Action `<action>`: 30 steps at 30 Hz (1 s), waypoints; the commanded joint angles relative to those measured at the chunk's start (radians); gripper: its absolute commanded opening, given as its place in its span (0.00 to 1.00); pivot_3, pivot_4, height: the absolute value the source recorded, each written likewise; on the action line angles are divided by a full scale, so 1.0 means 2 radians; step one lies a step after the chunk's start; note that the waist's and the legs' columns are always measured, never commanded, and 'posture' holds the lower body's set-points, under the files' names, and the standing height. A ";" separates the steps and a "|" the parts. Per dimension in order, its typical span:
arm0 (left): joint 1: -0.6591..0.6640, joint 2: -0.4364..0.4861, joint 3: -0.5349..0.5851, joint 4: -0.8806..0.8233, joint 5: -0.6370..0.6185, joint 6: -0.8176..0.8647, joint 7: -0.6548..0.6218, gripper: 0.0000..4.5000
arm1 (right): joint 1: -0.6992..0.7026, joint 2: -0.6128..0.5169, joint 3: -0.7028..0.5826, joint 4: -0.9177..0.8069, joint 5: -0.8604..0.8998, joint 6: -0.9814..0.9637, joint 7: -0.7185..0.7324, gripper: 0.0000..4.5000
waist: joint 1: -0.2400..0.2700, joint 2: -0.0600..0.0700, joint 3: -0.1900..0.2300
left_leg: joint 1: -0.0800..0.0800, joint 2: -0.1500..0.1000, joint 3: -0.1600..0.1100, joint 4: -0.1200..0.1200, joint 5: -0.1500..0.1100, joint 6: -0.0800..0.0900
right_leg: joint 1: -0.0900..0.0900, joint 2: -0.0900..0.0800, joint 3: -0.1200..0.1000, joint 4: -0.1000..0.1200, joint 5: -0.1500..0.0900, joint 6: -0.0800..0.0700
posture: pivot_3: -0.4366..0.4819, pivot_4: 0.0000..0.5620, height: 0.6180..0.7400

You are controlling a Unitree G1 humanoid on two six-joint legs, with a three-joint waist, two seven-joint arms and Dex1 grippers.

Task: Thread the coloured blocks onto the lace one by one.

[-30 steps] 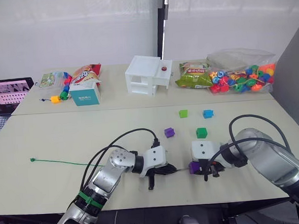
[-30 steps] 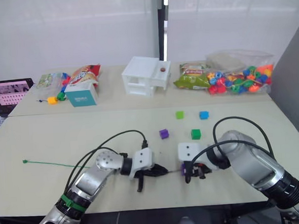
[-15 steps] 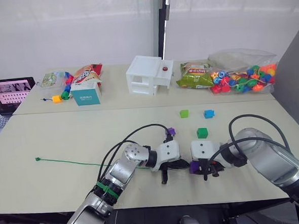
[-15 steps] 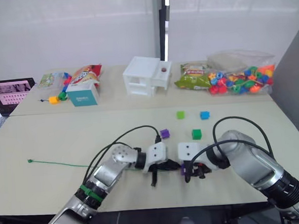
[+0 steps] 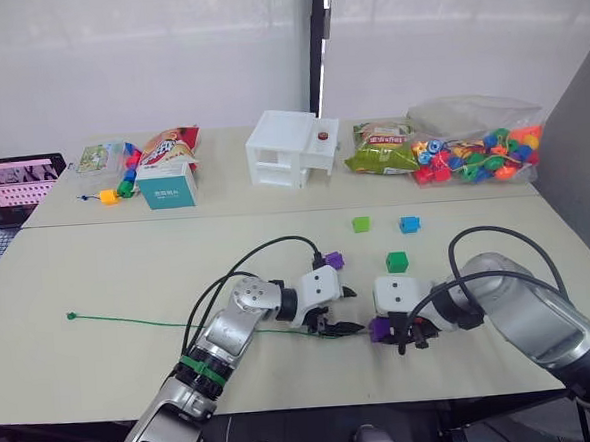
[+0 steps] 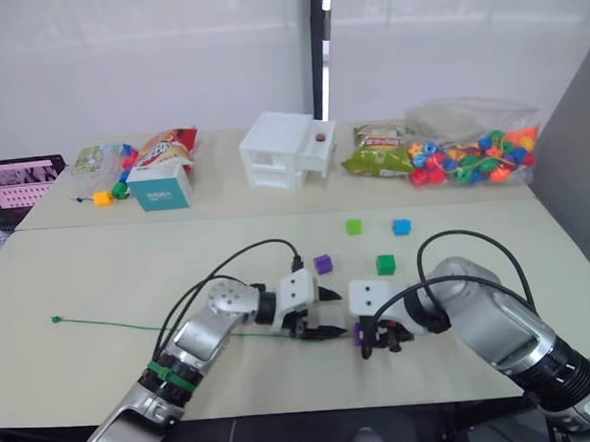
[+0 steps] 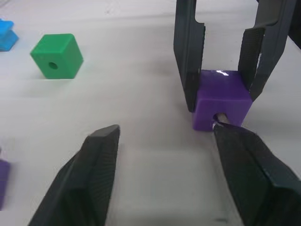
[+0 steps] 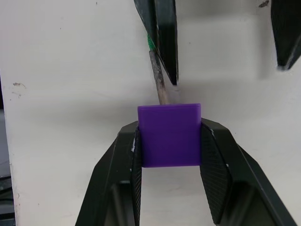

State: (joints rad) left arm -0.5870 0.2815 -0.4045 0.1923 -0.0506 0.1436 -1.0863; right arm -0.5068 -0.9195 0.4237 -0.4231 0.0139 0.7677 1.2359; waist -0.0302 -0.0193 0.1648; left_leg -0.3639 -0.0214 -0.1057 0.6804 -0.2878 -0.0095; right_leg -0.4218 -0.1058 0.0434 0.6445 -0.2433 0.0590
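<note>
Our right gripper (image 8: 170, 155) clamps a purple block (image 8: 170, 135) with the lace (image 8: 159, 84) tip entering its hole. Our left gripper (image 7: 164, 141) hangs spread just beside that tip. We judge four blocks (image 5: 397, 262) beyond remain unthreaded.

L gripper (image 5: 343, 310) has spread its fingers & let go of lace (image 5: 181, 321) tip, which now sits in hole of purple block (image 8: 169, 135); L arm moved closer to R gripper (image 5: 394, 335).

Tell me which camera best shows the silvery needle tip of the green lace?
The right wrist view: the silvery needle tip meets the small purple plastic cube there. The left wrist view shows just its end at the cube's hole; both eye views render it too small.
</note>
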 commanded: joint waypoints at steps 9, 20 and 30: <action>0.029 0.021 -0.016 -0.054 -0.018 0.028 -0.032 0.65 | -0.011 0.015 0.009 -0.004 0.003 -0.001 -0.006 0.26 | -0.001 0.000 0.000 | 0.000 0.000 0.000 0.000 0.000 0.000 | 0.000 0.000 0.000 0.000 0.000 0.000 | 0.48 0.27 1.00; 0.018 0.017 -0.022 -0.038 -0.017 0.025 -0.035 0.00 | -0.004 0.011 0.006 -0.012 0.007 0.002 -0.012 0.26 | 0.001 0.000 0.000 | 0.000 0.000 0.000 0.000 0.000 0.000 | 0.000 0.000 0.000 0.000 0.000 0.000 | 0.48 0.27 1.00; -0.019 -0.034 -0.042 0.019 0.002 -0.005 -0.025 0.00 | -0.004 0.012 0.009 -0.014 0.009 0.002 -0.013 0.26 | 0.007 0.000 0.000 | 0.000 0.000 0.000 0.000 0.000 0.000 | 0.000 0.000 0.000 0.000 0.000 0.000 | 0.48 0.27 1.00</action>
State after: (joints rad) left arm -0.5994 0.2469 -0.4701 0.2312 -0.0535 0.1671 -1.1477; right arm -0.5161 -0.9043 0.4345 -0.4228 0.0212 0.7725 1.2173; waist -0.0169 -0.0192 0.1648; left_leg -0.3647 -0.0219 -0.1058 0.6809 -0.2877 -0.0095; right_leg -0.4210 -0.1059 0.0433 0.6429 -0.2433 0.0590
